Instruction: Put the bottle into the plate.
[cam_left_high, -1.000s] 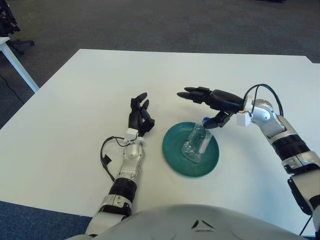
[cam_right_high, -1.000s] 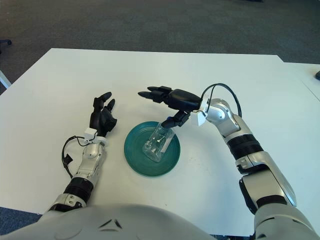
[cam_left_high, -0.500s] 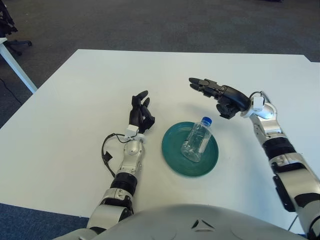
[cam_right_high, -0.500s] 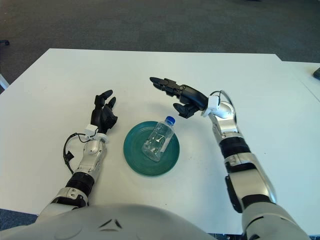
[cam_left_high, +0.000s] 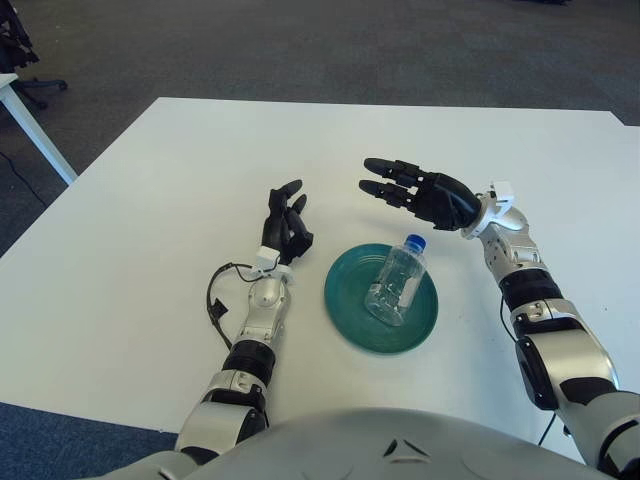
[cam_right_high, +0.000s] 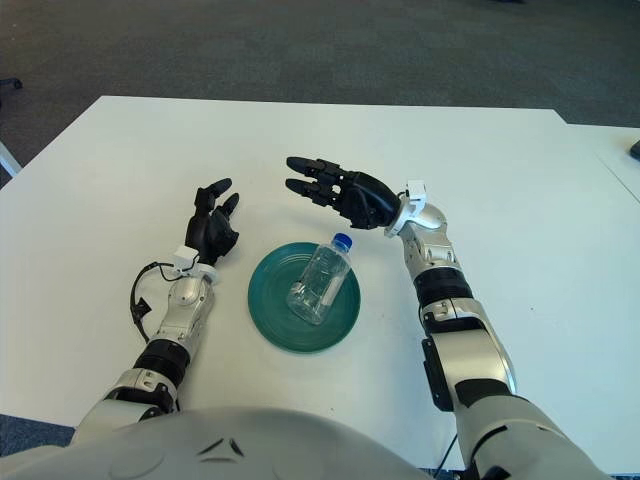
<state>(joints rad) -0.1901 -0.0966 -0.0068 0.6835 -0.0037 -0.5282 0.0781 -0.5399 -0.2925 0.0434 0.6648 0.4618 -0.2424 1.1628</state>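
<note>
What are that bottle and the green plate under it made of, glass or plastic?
The bottle looks like thin clear plastic: you see the plate through it, and it has a blue screw cap. Glass can't be ruled out. The plate is teal with a smooth, slightly glossy surface and raised rim; it may be plastic or glazed ceramic.

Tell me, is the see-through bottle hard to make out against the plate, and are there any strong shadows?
Left eye view: the clear bottle lying on the green plate shows mainly by pale highlights and its blue cap. Right eye view: shadows under the open right hand and left hand are faint, so lighting looks soft and even.
</note>
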